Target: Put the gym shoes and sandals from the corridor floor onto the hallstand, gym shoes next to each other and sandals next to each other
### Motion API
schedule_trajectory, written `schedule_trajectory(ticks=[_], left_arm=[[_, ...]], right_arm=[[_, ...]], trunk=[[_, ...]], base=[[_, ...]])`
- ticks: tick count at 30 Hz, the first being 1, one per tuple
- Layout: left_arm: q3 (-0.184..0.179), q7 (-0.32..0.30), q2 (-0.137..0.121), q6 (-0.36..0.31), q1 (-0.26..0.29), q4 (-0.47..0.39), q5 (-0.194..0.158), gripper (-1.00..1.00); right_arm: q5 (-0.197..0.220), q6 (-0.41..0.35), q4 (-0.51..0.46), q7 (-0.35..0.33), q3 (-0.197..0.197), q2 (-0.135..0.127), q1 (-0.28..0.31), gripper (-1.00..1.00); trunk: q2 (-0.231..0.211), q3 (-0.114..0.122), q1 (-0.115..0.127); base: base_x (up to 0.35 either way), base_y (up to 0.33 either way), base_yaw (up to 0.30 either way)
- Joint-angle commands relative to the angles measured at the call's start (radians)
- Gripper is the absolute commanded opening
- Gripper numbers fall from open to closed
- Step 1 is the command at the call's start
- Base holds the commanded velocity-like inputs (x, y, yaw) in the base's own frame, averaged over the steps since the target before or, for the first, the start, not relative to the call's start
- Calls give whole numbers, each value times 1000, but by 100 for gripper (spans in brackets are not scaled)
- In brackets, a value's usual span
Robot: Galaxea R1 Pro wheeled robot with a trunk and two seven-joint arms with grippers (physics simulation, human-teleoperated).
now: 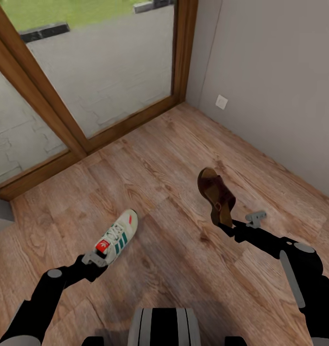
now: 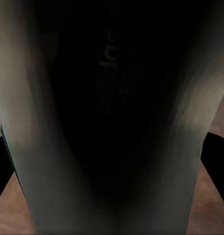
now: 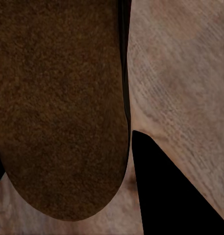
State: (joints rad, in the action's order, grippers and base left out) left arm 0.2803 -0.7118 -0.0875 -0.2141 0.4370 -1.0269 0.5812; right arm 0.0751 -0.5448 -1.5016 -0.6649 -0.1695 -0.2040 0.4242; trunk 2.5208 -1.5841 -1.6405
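One cream-white gym shoe (image 1: 117, 235) with green stripes and a red tongue label is gripped at its heel by my left gripper (image 1: 96, 258), toe pointing away from me. Its dark inside (image 2: 112, 98) sits right up against the left wrist camera. My right gripper (image 1: 225, 225) is shut on one brown sandal (image 1: 214, 194), which tilts up over the corridor floor (image 1: 174, 144). In the right wrist view the sandal's brown footbed (image 3: 58, 107) lies beside a black finger (image 3: 165, 191). The hallstand is out of view.
A glass door with a wooden frame (image 1: 49, 101) runs along the far left, with grey paving outside. A grey wall (image 1: 279, 86) with a white outlet (image 1: 222, 102) closes off the right. My base (image 1: 166, 327) shows at the bottom.
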Motion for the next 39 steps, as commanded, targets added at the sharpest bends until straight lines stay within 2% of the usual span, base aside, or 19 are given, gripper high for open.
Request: schedule_trajectory(ticks=[1, 3, 6, 9, 12, 15, 17, 19, 20, 21, 23, 24, 26, 27, 28, 31, 35, 38, 39], left_arm=[[2, -2, 0, -6, 0, 2, -9, -100], [3, 28, 0, -5, -9, 8, -54, -100], [3, 84, -1, -3, -29, 14, -101, -100], [3, 129, -1, 9, -43, 27, -134, -100], [3, 161, 0, 57, -65, 41, -175, -100], [3, 174, 0, 105, -90, 47, -209, -100], [7, 180, -1, 132, -120, 58, -254, -100], [25, 183, -2, 176, -142, 84, -301, -100], [36, 184, -3, 219, -150, 103, -317, -100], [56, 187, -5, 309, -169, 140, -335, -100], [111, 189, -8, 400, -192, 167, -347, -100], [130, 188, -8, 411, -196, 170, -348, -100], [163, 188, -3, 426, -201, 179, -347, -100], [169, 188, -2, 429, -203, 188, -347, -100], [172, 188, -2, 430, -204, 195, -348, -100], [180, 188, -1, 434, -214, 229, -349, -100], [182, 189, -1, 435, -228, 242, -351, -100], [183, 189, 0, 436, -238, 244, -354, -100], [185, 190, 0, 436, -247, 247, -368, -100]], right_arm=[[9, -11, 0, 1, -1, 0, 0, -100], [9, -10, 0, 2, -1, 0, 0, -100], [9, -10, 0, 2, 0, 1, 0, -100], [8, -9, 1, 1, 0, 2, -1, -100], [7, -9, 2, 1, 1, 3, -1, -100], [-2, -7, 18, 2, 0, 2, -2, -100], [-43, 31, 69, 3, -2, -2, -2, -100], [-106, 105, 118, 6, -2, -3, -3, -100], [-141, 150, 142, 15, -3, -1, -6, -100], [-183, 228, 174, 52, -7, 2, -23, -100], [-205, 302, 193, 143, -10, 8, -80, -100], [-206, 311, 195, 167, -10, 14, -97, -100], [-209, 333, 200, 221, -11, 51, -133, -100], [-209, 352, 206, 247, -11, 74, -147, -100], [-209, 366, 212, 262, -11, 84, -155, -100], [-210, 504, 286, 365, -11, 125, -184, -100], [-209, 669, 429, 432, -10, 140, -195, -100], [-208, 729, 509, 444, -10, 143, -197, -100], [-207, 790, 605, 449, -10, 144, -198, -100]], trunk=[[0, 4, 1], [0, 14, 1], [-1, 29, 3], [-2, 45, 4], [-3, 60, 5], [-3, 64, 5], [-3, 67, 5], [-3, 70, 5], [-3, 71, 5], [-3, 73, 5], [-3, 75, 5], [-3, 77, 5], [-3, 80, 5], [-3, 81, 5], [-3, 82, 5], [-3, 87, 5], [-3, 100, 6], [-4, 116, 8], [-4, 121, 8]], base=[[0, 0, -84], [0, 0, -110], [0, 0, -130], [0, 0, -141], [0, 0, -154], [0, 0, -161], [0, 0, -166], [0, 0, -167], [0, 0, -168], [0, 0, -168], [0, 0, -168], [0, 0, -168], [0, 0, -168], [0, 0, -168], [0, 0, -168], [0, 0, -169], [0, 0, -170], [0, 0, -170], [0, 0, -171]])
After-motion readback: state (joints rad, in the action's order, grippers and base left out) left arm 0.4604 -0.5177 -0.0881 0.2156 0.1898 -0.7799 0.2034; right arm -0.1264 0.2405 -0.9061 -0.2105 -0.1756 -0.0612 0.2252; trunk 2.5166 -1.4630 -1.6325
